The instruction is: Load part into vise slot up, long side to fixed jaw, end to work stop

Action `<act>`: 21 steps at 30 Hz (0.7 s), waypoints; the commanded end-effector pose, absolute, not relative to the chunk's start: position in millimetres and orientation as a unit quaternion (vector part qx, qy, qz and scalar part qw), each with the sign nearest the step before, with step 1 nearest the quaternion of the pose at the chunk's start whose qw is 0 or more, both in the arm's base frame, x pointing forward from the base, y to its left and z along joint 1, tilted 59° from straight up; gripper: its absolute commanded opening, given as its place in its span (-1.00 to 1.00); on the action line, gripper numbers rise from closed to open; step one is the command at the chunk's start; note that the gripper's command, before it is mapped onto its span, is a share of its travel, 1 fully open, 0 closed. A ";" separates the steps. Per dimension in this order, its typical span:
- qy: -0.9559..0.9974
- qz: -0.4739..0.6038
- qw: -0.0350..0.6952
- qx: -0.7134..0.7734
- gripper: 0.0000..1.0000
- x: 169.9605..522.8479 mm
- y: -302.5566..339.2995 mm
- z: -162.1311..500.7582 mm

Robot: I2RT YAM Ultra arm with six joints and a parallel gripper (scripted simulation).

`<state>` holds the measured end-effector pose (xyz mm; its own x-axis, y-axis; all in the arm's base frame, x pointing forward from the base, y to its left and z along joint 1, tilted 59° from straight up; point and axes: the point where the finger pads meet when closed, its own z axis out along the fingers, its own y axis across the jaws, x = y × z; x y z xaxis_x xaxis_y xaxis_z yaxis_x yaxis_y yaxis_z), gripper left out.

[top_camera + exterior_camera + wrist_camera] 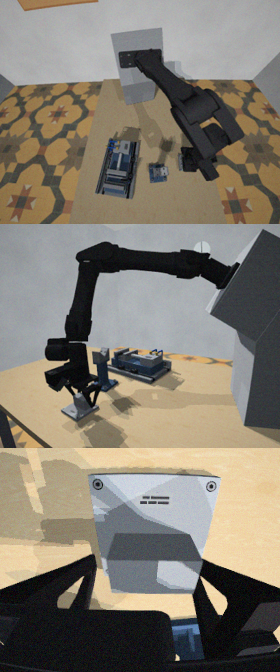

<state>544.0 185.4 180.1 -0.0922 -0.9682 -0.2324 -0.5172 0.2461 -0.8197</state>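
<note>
Relative to the V-block [160,171] [101,355] [186,640], your vise [119,165] [136,367] stood on one side, and your plate [180,164] [70,411] [155,515] lay on the opposite side, near it on the table [154,201] [147,425] [250,513]. Your part [79,399] [152,548] was on that plate, so the V-block stood between it and the vise; from the top you could not make the part out behind the gripper [186,160] [82,399] [148,562]. You had the gripper pointing down over the plate, its fingers spread, one on each side of the part and gripping nothing. Whether either finger touched the part, you could not tell, nor which way its slot faced. Your arm [167,82] [147,259] reached from its pedestal [136,39] [261,378], well apart from the V-block, and bent down beyond it to the plate
</note>
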 end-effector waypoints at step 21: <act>0.675 -0.284 0.413 -0.542 -1.00 551.1 190.2 195.3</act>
<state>545.2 185.8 182.9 -0.0904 -0.9676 -0.2358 -0.5129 0.2482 -0.8218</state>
